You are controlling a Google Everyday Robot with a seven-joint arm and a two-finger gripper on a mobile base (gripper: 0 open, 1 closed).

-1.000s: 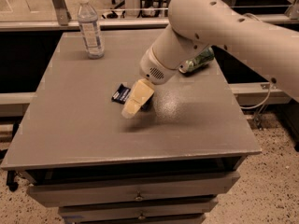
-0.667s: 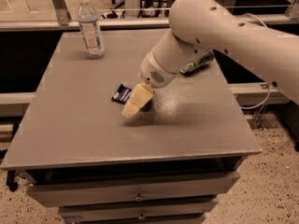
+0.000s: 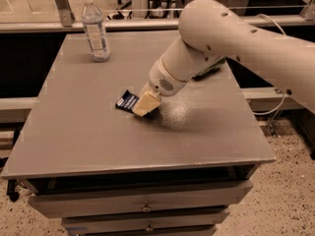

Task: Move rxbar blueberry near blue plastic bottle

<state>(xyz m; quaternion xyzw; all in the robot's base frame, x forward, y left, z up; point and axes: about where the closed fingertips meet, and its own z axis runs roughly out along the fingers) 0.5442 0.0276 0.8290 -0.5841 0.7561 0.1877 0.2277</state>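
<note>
Our tool meets the right end of the rxbar blueberry; we cannot tell if it's clamped. We'd grip squarely, then carry far-left toward the blue plastic bottle.

I see the blue plastic bottle standing upright on the counter, close to its far left corner. The rxbar blueberry lies flat near the middle of the counter, a little toward the left edge and well apart from the bottle. My end effector sits at the bar's right end, covering that end. The arm reaches in from beyond the right edge, over the far right part of the counter. A can lies behind the arm near the right edge, mostly hidden by it.
</note>
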